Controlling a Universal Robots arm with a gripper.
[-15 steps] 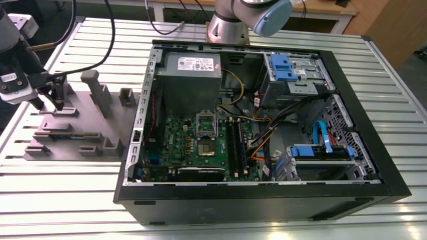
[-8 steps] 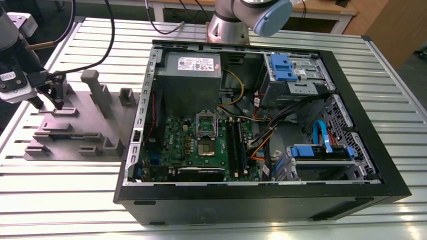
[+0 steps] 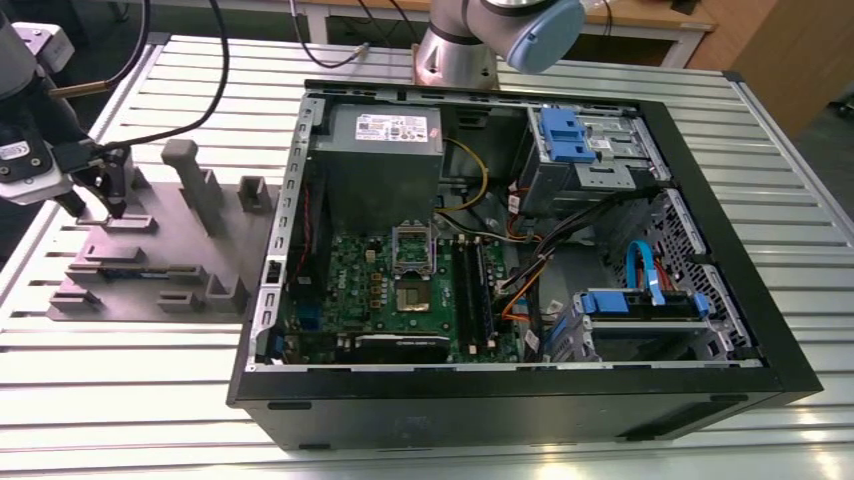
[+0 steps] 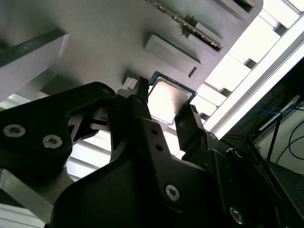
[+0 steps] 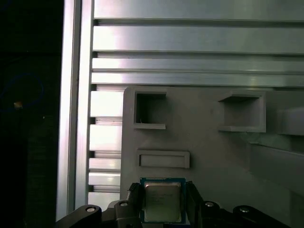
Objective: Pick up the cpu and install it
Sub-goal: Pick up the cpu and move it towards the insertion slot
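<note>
The cpu (image 5: pixel 162 202) is a small square chip with a silvery top and blue-green rim. It is held off the purple-grey tray (image 3: pixel 147 270), at the tray's edge, at the exterior view's left. My gripper (image 3: pixel 99 205) is above the tray's edge there. In both wrist views its black fingers (image 5: pixel 134 199) press against two opposite edges of the chip, so the gripper (image 5: pixel 163 188) is shut on it. From the second wrist view, the cpu (image 4: pixel 168 97) sits between the gripper's (image 4: pixel 166 100) tips, clear of the tray surface. In the open computer case (image 3: pixel 534 395) the motherboard socket (image 3: pixel 410 293) sits uncovered.
Raised blocks and posts (image 3: pixel 194 185) stand on the tray beside the gripper. A memory stick (image 4: pixel 190 23) rests in a tray slot. The case holds a grey power supply (image 3: pixel 384 140), blue drive brackets (image 3: pixel 567 135) and loose cables (image 3: pixel 534 270). The table (image 3: pixel 134 400) is slatted aluminium.
</note>
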